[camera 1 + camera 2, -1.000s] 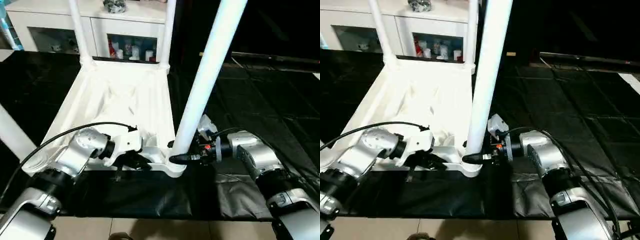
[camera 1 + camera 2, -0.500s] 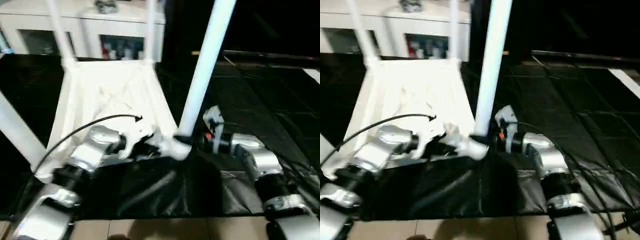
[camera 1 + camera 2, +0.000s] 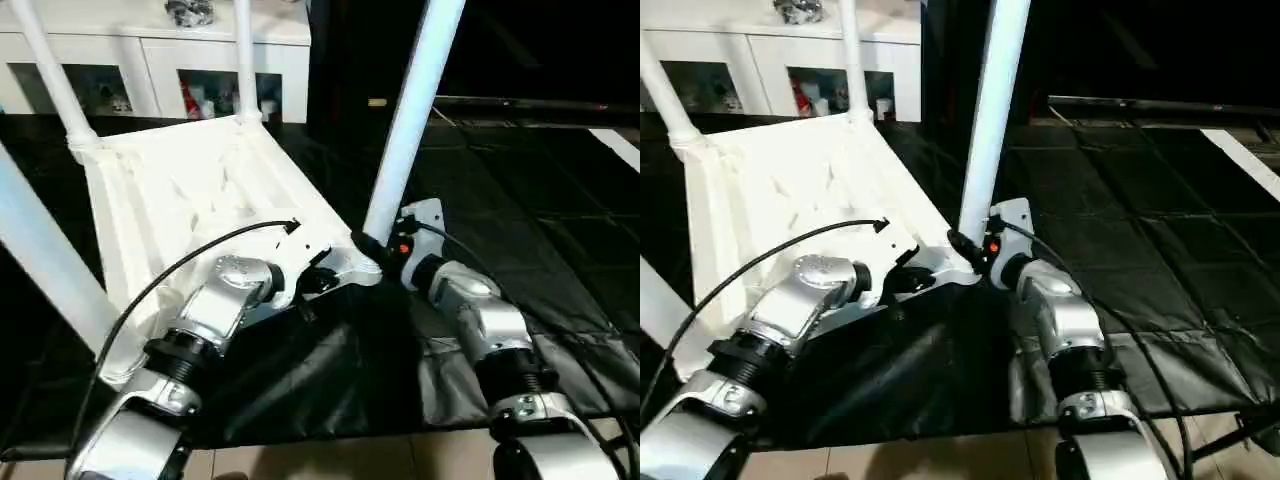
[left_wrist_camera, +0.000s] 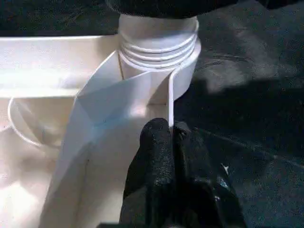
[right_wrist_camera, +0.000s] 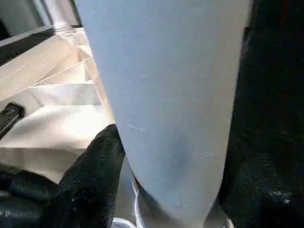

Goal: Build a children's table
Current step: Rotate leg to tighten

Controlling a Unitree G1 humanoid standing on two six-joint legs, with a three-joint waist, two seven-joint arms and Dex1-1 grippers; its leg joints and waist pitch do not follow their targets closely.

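Note:
The children's table lies upside down on the mat, its ribbed white top [image 3: 190,190] facing up and tilted. Its white legs stand up from the corners: two at the back [image 3: 243,55] [image 3: 45,70], one at the near left [image 3: 40,260] and one at the near right [image 3: 415,110]. My left gripper [image 3: 318,282] is shut on the top's thin rim [image 4: 169,102], just beside the near-right leg socket [image 4: 159,42]. My right gripper [image 3: 378,250] is at that leg's base, with its black fingers [image 5: 95,171] lying against either side of the leg [image 5: 171,95].
A white cabinet with glass doors [image 3: 150,70] stands behind the table. A black mat [image 3: 520,200] covers the floor, with pale tiles [image 3: 350,460] at its near edge. A black cable [image 3: 180,265] arcs over my left forearm.
The table top has swung round against the cabinet, and its near-right corner now sits farther from me. Both grippers stayed at that corner. The camera view also shifted.

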